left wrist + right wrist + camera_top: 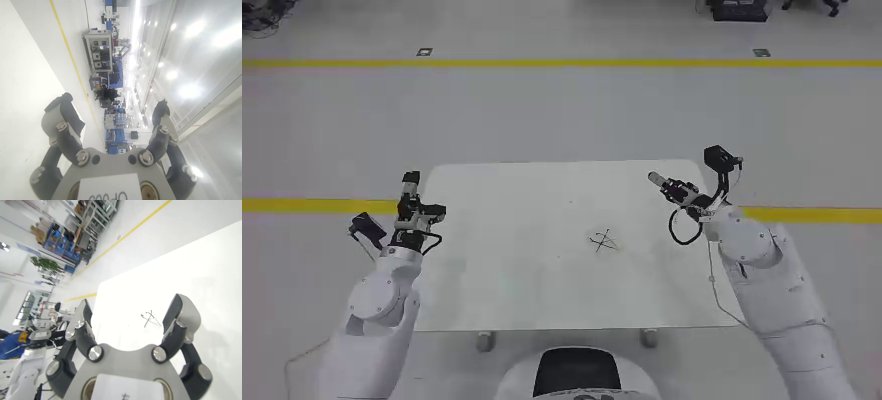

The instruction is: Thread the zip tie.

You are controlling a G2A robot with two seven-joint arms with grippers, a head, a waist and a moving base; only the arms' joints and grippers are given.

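Left side: left gripper [410,180] hangs at the left edge of the white table [512,250], raised and pointing away from the robot. In its wrist view the left gripper [113,100] has its fingers spread wide with nothing between them.

Centre, a little toward the right: the zip tie [603,240] lies flat on the tabletop, well apart from both grippers. It shows as thin black strands crossing in an X. It cannot be told whether this is one tie bent over itself or two laid across each other, and the head end is too small to pick out.

Right side: right gripper [654,180] is held above the table near its far right corner. In its wrist view the right gripper [130,304] is also spread and empty, with the zip tie [149,319] on the table beyond its ribbed pads [171,311].

Handling judgement: the tie is likely very light, springy along its length and slick plastic, and it lies low against the surface. A pinch from above will probably have to scrape the tabletop. The best hold looks to be one near the head and one just behind the tail tip, so that the free end stays short and does not whip during threading.

Progress judgement: nothing is picked up yet.
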